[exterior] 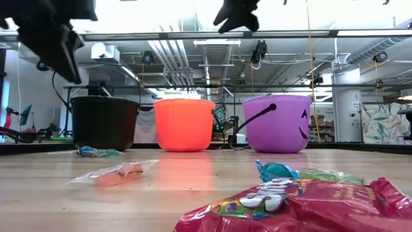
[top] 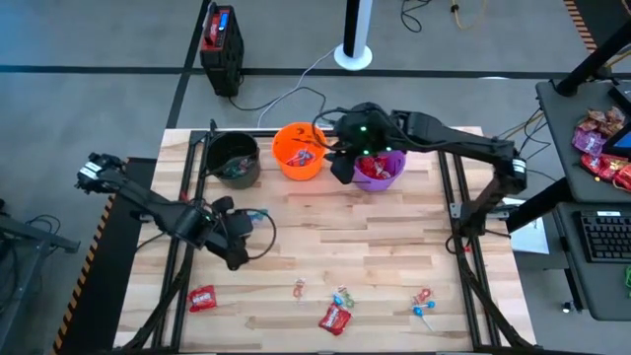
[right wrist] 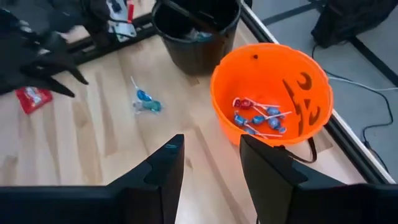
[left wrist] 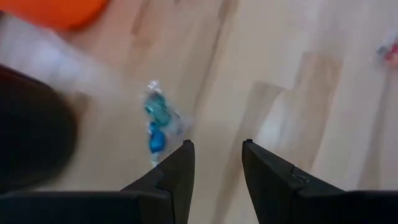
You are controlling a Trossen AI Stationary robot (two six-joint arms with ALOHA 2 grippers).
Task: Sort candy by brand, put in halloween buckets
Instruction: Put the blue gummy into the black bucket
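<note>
Left gripper: the left gripper [left wrist: 216, 163] hangs low over the pale wooden table [top: 375, 247], on its left half; its two dark fingers stand a little apart with nothing between them.
Nearest sweet: a small blue twist-wrapped candy [left wrist: 155, 124] lies on the boards just beside the left fingers, off to one side of the gap, not under it.
Long axis: the blue wrapper lies roughly in line with the fingers' reach, so I judge the jaws would close across its narrow width once shifted sideways over it.
Right gripper: the right gripper [right wrist: 211, 152] hovers at the back of the table above the purple plastic bucket [top: 380, 170], fingers parted and empty, beside the orange plastic bucket [right wrist: 270, 93].
Nearer arm: left, clearly; the right is well apart from this piece.
Buckets: the orange one holds lollipops and blue pieces; the black plastic bucket [top: 235, 158] stands at the row's left end.
Other candy: flat red packets [top: 334, 318] lie along the front edge.
</note>
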